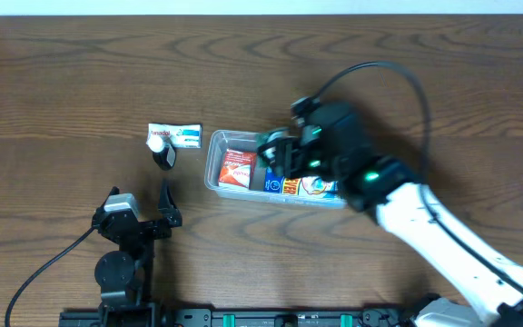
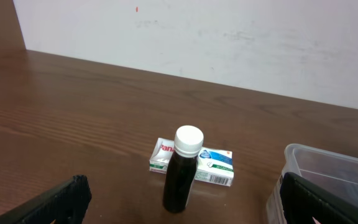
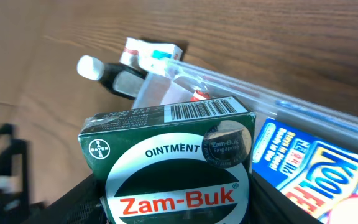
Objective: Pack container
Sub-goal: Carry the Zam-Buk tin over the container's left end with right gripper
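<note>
- Hovering over the clear tub, the right gripper (image 1: 275, 154) has its jaws partly closed on a green box (image 3: 173, 162), which it holds by the sides.
- The green box is a squarish printed carton with flat faces and sharp edges. It has a barcode along the top, a white arc and red lettering on the front, and a round dark seal at one corner.
- The container (image 1: 212, 169) sits on the table (image 1: 62, 91) a little right of centre. It is a shallow tub of see-through plastic, rectangular with rounded corners and a rolled rim.
- Inside the tub, a red-and-white packet (image 1: 237, 169) lies flat at the left end, and a glossy blue carton (image 3: 316, 168) with bold yellow and red print lies flat at the right end.
- The held box is above the tub's middle; whether it touches the tub floor cannot be told.
- The left gripper (image 1: 166, 207) is low near the front edge of the table, well left of the tub. Its dark jaws are spread fully wide and hold nothing.
- A small dark bottle (image 2: 180, 180) stands upright left of the tub. It is round-bodied and shiny, with a ribbed white cap.
- Just behind the bottle lies a flat white pill carton (image 2: 213, 169) with red, blue and green print.
- The tabletop is dark brown with a smooth, wavy wood grain.
</note>
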